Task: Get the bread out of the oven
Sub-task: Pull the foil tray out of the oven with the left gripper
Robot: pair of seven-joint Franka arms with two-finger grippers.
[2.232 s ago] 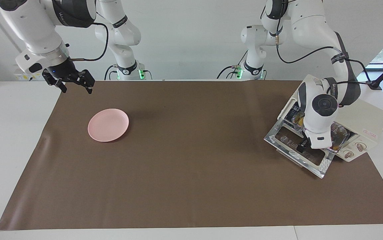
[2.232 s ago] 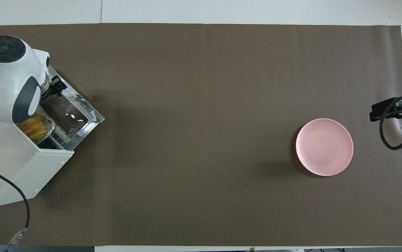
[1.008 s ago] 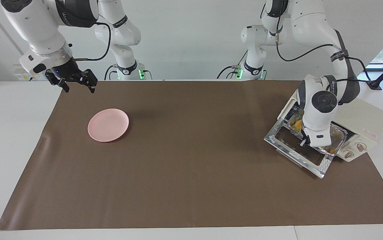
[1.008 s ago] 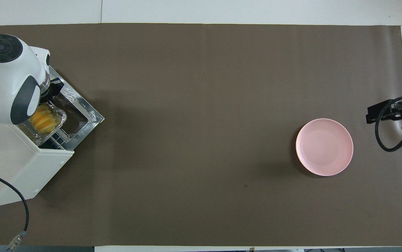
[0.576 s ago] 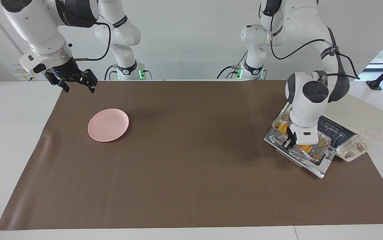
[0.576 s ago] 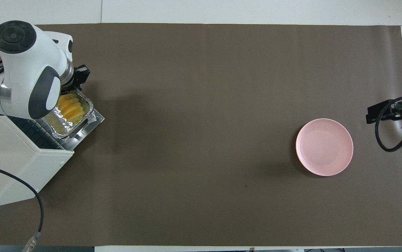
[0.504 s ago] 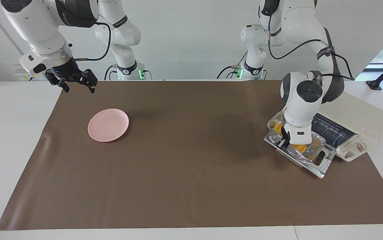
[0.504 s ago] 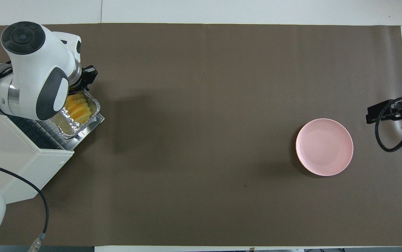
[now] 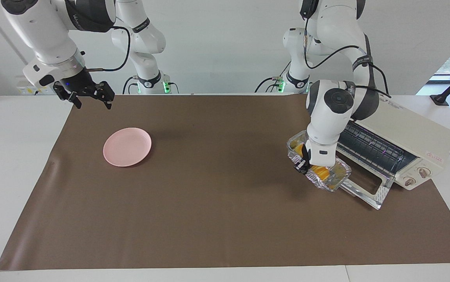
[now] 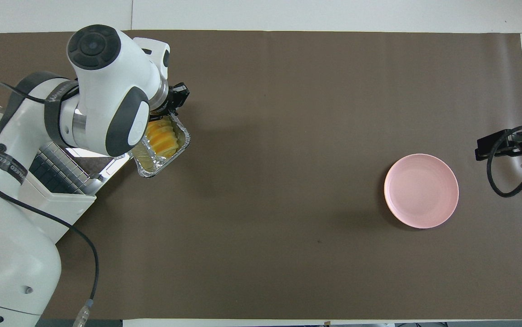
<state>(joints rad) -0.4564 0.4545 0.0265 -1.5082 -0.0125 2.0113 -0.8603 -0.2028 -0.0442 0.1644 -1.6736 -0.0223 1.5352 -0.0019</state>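
The bread [image 10: 163, 138], a short row of yellow-orange ridged slices, lies in a silver foil tray [image 10: 151, 171]. My left gripper [image 9: 302, 162] is shut on the tray's rim and holds it tilted just above the brown mat, clear of the oven [image 9: 409, 137]. From overhead, the left gripper [image 10: 176, 97] shows at the tray's farther end. The cream-white oven stands at the left arm's end of the table, its silver door [image 9: 369, 190] folded down and its wire rack bare. The bread [image 9: 320, 171] is partly hidden by the wrist. My right gripper [image 9: 91, 105] hangs open.
A round pink plate [image 9: 127, 146] lies on the mat toward the right arm's end of the table; overhead it shows as the pink plate [image 10: 421, 190]. The right gripper [image 10: 492, 144] waits above the mat's edge beside that plate. A black cable trails from the oven.
The left gripper has drawn the foil tray with the bread out of the oven, across the open door, to above the mat. The right arm has barely moved.
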